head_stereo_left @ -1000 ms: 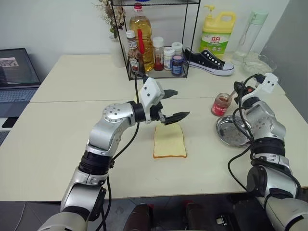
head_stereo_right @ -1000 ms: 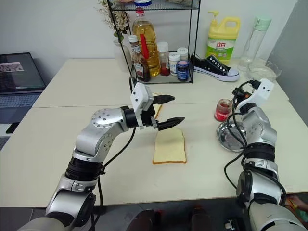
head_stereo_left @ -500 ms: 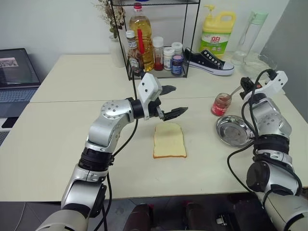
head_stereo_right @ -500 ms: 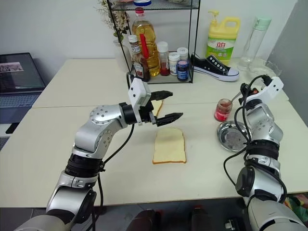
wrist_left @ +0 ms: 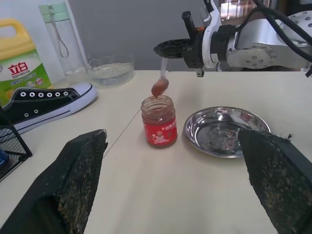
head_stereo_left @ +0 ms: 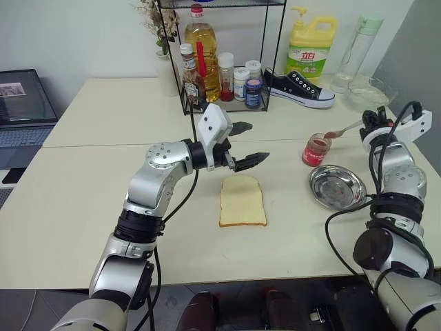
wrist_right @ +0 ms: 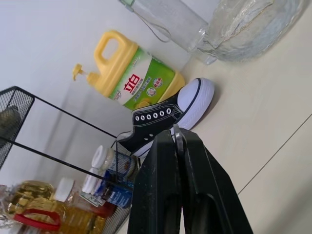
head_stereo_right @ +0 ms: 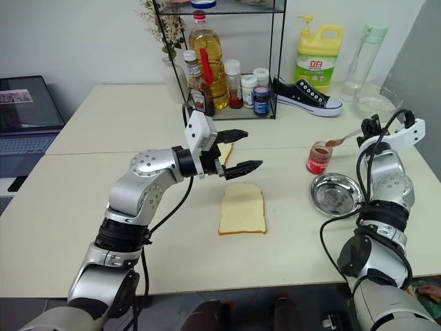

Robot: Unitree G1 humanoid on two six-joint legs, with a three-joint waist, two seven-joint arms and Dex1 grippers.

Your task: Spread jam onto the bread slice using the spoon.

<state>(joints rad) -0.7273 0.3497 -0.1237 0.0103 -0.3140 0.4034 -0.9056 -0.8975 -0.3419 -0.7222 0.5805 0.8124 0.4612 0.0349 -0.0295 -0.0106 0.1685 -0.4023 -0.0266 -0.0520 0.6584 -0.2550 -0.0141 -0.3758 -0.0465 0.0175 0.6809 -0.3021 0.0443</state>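
The left arm rises from the lower left of the left eye view and bends at the elbow toward the middle of the frame. Its wrist lies about level, and the left tool (head_stereo_left: 247, 143) points toward the right of the frame with its two black fingers spread wide, holding nothing. The right arm climbs the right edge of the frame, its forearm nearly upright. At the upper right, the right tool (head_stereo_left: 373, 121) has its fingers pressed together on the thin handle of the spoon (head_stereo_left: 342, 130), which reaches out toward the left of the frame.
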